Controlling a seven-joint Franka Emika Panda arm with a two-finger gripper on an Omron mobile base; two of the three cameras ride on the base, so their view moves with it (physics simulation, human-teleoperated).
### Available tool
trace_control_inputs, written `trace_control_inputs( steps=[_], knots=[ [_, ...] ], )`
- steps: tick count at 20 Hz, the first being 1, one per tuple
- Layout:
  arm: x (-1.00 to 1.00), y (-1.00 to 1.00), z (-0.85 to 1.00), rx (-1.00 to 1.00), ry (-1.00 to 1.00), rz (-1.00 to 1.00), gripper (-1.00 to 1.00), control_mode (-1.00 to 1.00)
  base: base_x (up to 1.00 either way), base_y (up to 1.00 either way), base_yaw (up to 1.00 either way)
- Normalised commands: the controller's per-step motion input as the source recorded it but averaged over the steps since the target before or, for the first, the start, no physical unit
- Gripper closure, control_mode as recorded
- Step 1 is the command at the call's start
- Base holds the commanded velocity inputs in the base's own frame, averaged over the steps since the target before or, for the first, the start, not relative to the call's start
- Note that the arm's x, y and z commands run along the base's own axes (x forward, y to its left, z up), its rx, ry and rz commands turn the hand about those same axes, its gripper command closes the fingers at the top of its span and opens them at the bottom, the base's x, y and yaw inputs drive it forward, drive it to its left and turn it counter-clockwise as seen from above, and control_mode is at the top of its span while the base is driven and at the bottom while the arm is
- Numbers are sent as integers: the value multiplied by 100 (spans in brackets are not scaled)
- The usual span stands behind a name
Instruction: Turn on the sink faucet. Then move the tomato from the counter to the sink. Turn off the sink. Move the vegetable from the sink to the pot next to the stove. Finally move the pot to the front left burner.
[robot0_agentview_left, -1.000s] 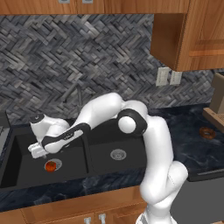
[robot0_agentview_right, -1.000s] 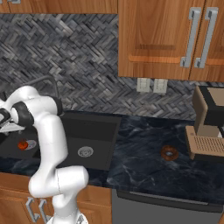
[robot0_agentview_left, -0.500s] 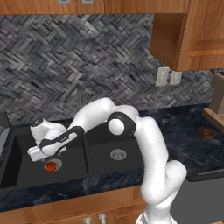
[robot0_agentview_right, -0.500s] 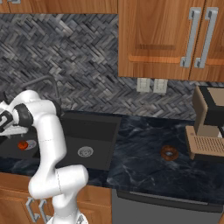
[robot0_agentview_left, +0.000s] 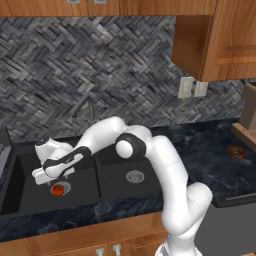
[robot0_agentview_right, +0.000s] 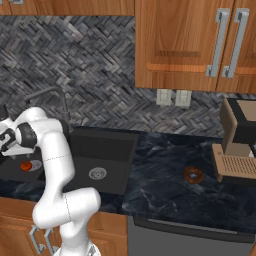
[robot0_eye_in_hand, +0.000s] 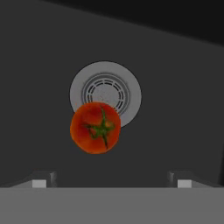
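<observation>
Plainly, unlabelled tomato (robot0_eye_in_hand: 95, 127) lies beside drain (robot0_eye_in_hand: 105, 92).

The arm reaches farther toward the left end of the sink (robot0_agentview_left: 20, 172), lowering the gripper (robot0_agentview_left: 50, 181) closer above the tomato (robot0_agentview_left: 58, 189) in the left basin.

Tomato (robot0_eye_in_hand: 96, 127): red, green stem up, sits on floor of left sink (robot0_agentview_left: 30, 195) basin, overlapping edge of round grey drain (robot0_eye_in_hand: 127, 83).

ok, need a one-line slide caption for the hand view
Open gripper above the tomato, which lies in the sink basin overlapping the edge of the drain.
</observation>
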Motion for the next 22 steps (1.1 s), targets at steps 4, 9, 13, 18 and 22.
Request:
trace_control_inputs(
  steps=[4,9,13,18,22],
  knots=[
    [20,11,-29,0,4,0,-100,-100,0,0,0],
    [11,18,-23,0,7,0,-100,-100,0,0,0],
    [2,11,-25,0,7,0,-100,-100,0,0,0],
    [0,0,-22,0,5,0,-100,-100,0,0,0],
    [0,0,-17,0,3,0,-100,-100,0,0,0]
  ],
)
